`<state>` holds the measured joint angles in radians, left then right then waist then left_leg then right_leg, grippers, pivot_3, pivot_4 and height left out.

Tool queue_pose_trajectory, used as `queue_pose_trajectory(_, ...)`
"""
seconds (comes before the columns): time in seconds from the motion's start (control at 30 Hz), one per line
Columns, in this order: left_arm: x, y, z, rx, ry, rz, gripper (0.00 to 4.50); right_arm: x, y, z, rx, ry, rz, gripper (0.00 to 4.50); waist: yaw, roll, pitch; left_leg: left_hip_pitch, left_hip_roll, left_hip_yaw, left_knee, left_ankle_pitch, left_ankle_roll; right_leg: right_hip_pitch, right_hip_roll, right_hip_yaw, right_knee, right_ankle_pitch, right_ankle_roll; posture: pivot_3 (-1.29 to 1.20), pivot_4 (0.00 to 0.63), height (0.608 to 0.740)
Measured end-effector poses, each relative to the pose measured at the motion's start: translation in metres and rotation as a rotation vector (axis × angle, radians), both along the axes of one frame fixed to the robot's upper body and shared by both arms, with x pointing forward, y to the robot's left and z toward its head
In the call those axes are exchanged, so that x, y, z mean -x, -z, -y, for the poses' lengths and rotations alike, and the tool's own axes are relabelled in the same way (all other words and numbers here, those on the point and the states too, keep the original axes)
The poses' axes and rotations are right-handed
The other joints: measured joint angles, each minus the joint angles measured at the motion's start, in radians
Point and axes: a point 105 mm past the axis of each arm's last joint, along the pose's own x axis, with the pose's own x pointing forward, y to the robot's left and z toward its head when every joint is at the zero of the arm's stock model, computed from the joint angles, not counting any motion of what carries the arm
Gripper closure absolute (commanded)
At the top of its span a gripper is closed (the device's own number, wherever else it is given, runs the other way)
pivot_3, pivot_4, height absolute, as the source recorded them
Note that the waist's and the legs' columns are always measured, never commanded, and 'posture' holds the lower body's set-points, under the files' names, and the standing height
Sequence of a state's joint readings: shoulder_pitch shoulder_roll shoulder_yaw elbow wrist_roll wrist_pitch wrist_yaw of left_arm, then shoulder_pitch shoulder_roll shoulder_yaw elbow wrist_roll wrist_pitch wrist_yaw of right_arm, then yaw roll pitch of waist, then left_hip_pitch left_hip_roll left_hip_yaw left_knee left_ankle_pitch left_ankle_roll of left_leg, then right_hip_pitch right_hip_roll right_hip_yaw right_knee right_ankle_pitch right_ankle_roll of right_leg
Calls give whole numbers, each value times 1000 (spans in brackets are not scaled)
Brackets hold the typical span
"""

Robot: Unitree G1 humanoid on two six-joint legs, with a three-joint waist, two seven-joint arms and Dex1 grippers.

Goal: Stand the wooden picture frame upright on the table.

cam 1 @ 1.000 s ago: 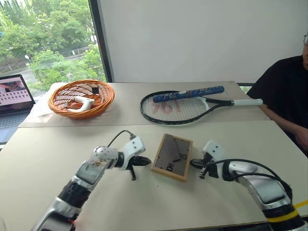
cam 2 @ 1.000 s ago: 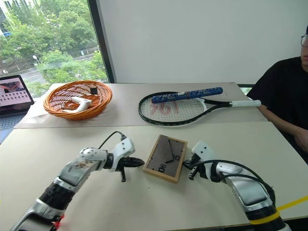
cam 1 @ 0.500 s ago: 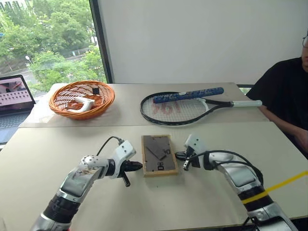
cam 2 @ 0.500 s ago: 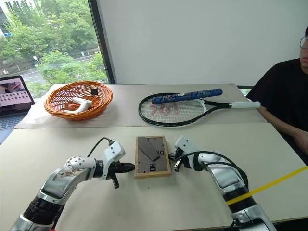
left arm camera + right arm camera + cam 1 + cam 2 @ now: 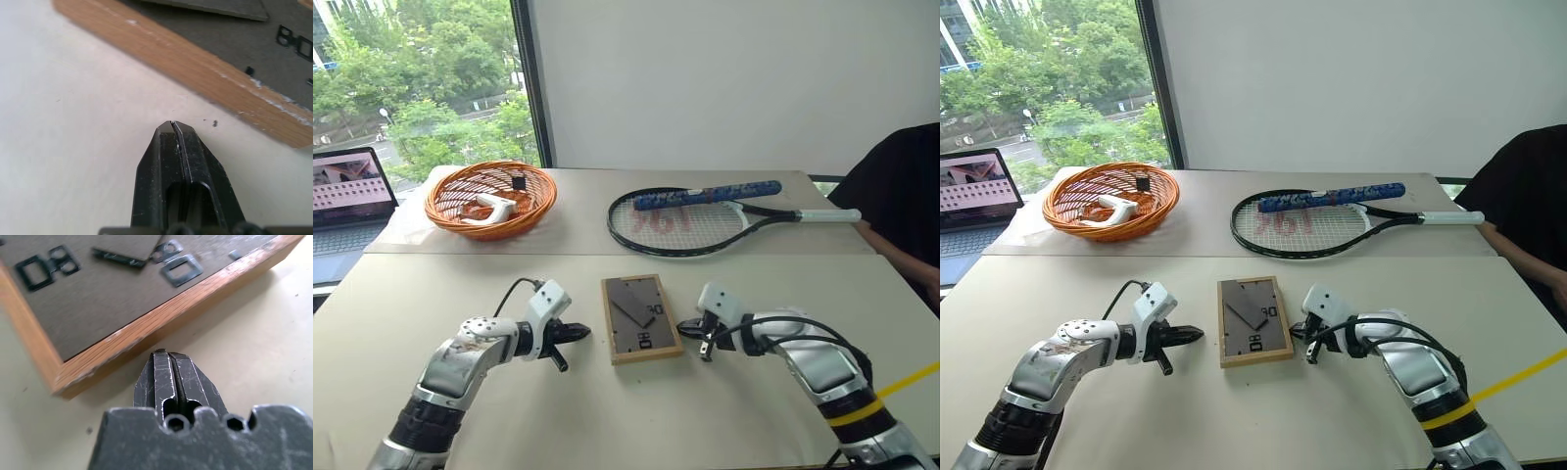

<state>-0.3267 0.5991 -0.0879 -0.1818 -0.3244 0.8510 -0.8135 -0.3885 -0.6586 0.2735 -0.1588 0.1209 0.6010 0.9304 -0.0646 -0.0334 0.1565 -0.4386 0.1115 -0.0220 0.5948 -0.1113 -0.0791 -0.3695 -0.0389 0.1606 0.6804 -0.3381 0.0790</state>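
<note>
On the large beige table (image 5: 431, 294) the small light-wood picture frame (image 5: 641, 318) lies flat, dark grey back up, between the left gripper (image 5: 579, 333) at its 9 o'clock and the right gripper (image 5: 685, 326) at 3 o'clock, both fully closed, empty, apart from it.

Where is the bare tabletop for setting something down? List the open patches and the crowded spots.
Free: the near table between the two arms, in front of the wooden picture frame; also the strip between frame and tennis racket. Crowded: both sides of the frame, flanked by the left gripper and right gripper; the far-left corner holds the basket.
</note>
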Motion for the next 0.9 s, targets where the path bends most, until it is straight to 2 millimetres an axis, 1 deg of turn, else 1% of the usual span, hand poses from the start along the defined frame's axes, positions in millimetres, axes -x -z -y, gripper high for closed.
queue_pose_trajectory(0.07,-1,0,1,6,-8,-4,4459,8,1,-3,-3,-15,-34,4500,2,0,0,0,0,-1,0,0,0,0,0,-1,0,0,0,0,150,697)
queue_pose_trajectory(0.17,-5,1,5,22,-26,-11,4459,13,2,-9,-8,-27,-61,4500,4,-1,-1,0,0,-3,0,0,0,-1,0,-4,-1,0,-1,0,150,697)
queue_pose_trajectory(0.3,-8,2,10,23,-37,-7,4459,13,4,-12,-2,-37,-64,4500,4,-5,-4,1,0,-4,0,0,0,0,0,-5,-1,-1,-1,0,150,697)
queue_pose_trajectory(0.43,-8,2,10,23,-39,-8,4459,12,4,-10,6,-33,-60,4500,4,-6,-5,1,0,-4,0,0,0,0,-1,-6,-1,-1,-1,0,150,697)
queue_pose_trajectory(0.5,-9,1,3,61,-95,-39,4459,11,3,-5,12,-23,-59,4500,5,-6,-5,0,0,-4,0,0,0,0,-1,-6,-1,-1,-1,0,150,697)
queue_pose_trajectory(0.57,-12,-2,-12,115,-207,-85,4459,12,2,6,28,-13,-56,4500,7,-6,-5,0,0,-4,0,0,0,0,-1,-6,-1,-1,-1,0,150,697)
queue_pose_trajectory(0.63,-9,-8,-29,119,-297,-189,3954,16,-1,21,32,-20,-54,4500,12,-8,-4,-2,0,-5,0,0,0,-1,-1,-7,-1,-1,-1,0,150,697)
queue_pose_trajectory(0.67,-5,-14,-41,103,-323,-233,3811,18,-2,27,36,-25,-53,4500,13,-9,-3,-3,0,-5,0,0,0,-2,-1,-7,-1,-1,-1,0,150,697)
queue_pose_trajectory(0.7,0,-20,-52,130,-354,-284,3424,21,-3,34,38,-28,-48,4500,11,-8,-2,-3,0,-5,-1,0,0,-1,-1,-7,-1,-1,-1,0,150,697)
queue_pose_trajectory(0.73,4,-25,-58,171,-368,-315,3148,22,-5,38,35,-28,-39,4500,9,-7,-1,-4,0,-4,-2,0,-1,-1,-2,-7,-2,-1,-1,0,150,697)
queue_pose_trajectory(0.77,8,-31,-58,229,-358,-346,2754,22,-7,40,24,-31,-29,4500,7,-7,1,-5,0,-5,-2,0,-1,-2,-2,-7,-2,-2,-2,0,150,697)
queue_pose_trajectory(0.8,11,-35,-56,265,-344,-364,2463,22,-10,40,12,-38,-19,4500,7,-7,2,-6,0,-5,-3,0,-1,-2,-2,-8,-1,-2,-2,0,150,697)
queue_pose_trajectory(0.83,16,-39,-50,326,-296,-402,2148,22,-15,38,-6,-62,7,4500,8,-6,3,-7,0,-5,-3,0,-1,-3,-2,-8,-1,-2,-2,0,150,697)
queue_pose_trajectory(0.87,19,-42,-46,364,-262,-425,1657,22,-17,37,-13,-73,24,4500,9,-6,3,-7,0,-5,-3,0,-1,-3,-2,-9,-1,-2,-2,0,150,697)
queue_pose_trajectory(0.9,21,-45,-40,409,-218,-449,1474,21,-20,37,-16,-82,43,4500,11,-6,4,-7,0,-6,-3,0,-1,-3,-2,-9,-2,-2,-2,0,150,697)
